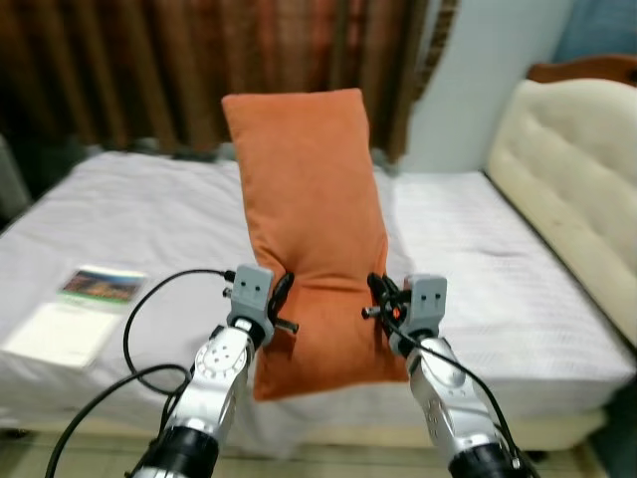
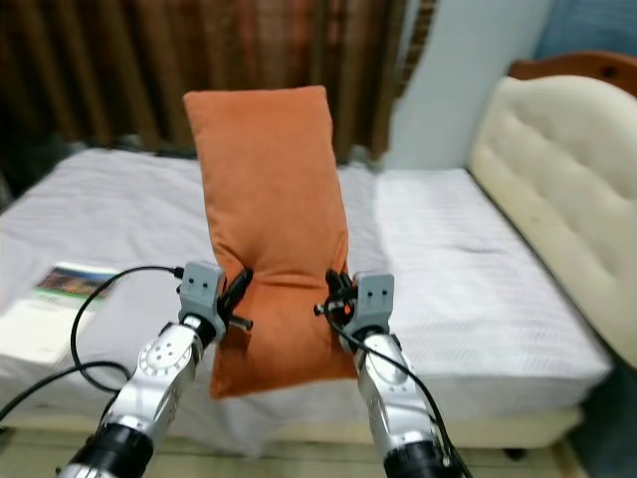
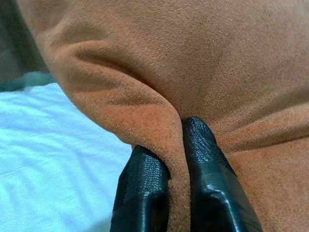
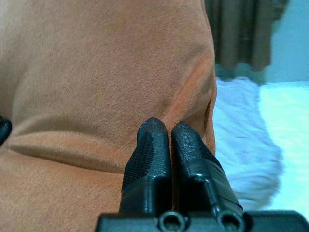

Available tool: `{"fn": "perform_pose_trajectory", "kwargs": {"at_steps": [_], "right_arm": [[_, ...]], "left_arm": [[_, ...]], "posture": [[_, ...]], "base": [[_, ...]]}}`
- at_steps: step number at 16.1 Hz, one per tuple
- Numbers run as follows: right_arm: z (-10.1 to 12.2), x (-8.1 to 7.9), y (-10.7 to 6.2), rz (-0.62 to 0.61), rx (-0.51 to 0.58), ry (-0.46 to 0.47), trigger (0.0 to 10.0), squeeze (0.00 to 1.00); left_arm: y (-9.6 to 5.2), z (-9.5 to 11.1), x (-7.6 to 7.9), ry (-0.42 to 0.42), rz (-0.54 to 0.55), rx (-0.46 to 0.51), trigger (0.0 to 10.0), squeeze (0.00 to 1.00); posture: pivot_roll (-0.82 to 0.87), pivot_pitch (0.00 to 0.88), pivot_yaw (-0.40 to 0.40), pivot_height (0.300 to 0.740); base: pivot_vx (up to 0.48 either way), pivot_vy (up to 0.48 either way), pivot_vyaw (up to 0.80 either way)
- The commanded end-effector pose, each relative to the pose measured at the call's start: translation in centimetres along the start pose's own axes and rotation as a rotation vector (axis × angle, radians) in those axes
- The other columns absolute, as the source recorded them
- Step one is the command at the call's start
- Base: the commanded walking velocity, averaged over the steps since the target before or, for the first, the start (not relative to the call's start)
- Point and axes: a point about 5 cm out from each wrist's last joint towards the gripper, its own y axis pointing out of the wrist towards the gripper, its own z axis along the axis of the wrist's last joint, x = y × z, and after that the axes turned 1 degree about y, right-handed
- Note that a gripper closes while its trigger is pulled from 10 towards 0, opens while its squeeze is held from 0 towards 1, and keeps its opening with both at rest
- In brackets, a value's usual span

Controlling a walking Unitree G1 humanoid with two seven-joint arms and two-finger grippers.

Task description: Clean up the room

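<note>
Pillow [image 1: 311,229], orange, is hanging upright over the bed [image 1: 498,289] edge. You're pinching it w/ both grippers: left gripper [image 3: 176,169] fingers clamping a fold, right gripper [image 4: 170,154] fingers squeezing fabric on the opp. side, prob. keeping it level for placing. Booklet [image 1: 80,314] is lying on the bed's left.

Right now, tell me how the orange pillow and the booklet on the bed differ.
The orange pillow stands upright above the bed, pinched at its sides by the left gripper and right gripper; the booklet lies flat, untouched. The pillow is plump, plain orange, and looks larger; the booklet is thin, mostly white with a printed picture. Both are roughly rectangular.
</note>
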Motion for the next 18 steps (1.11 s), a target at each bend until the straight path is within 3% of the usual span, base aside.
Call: {"fn": "perform_pose_trajectory", "kwargs": {"at_steps": [1,18], "right_arm": [[0.9,4.5,-1.17,-0.165,0.05,-0.013,10.0,0.0],[0.37,4.46,-0.92,-0.147,0.022,-0.014,10.0,0.0]], "left_arm": [[-0.84,0.35,-4.0,0.014,0.176,0.019,10.0,0.0],[-0.8,0.18,-4.49,0.022,0.182,0.014,10.0,0.0]], "posture": [[0.05,0.0,-0.054,0.74],[0.06,0.0,-0.056,0.74]], "base": [[0.352,-0.322,0.0],[0.362,-0.312,0.0]]}}
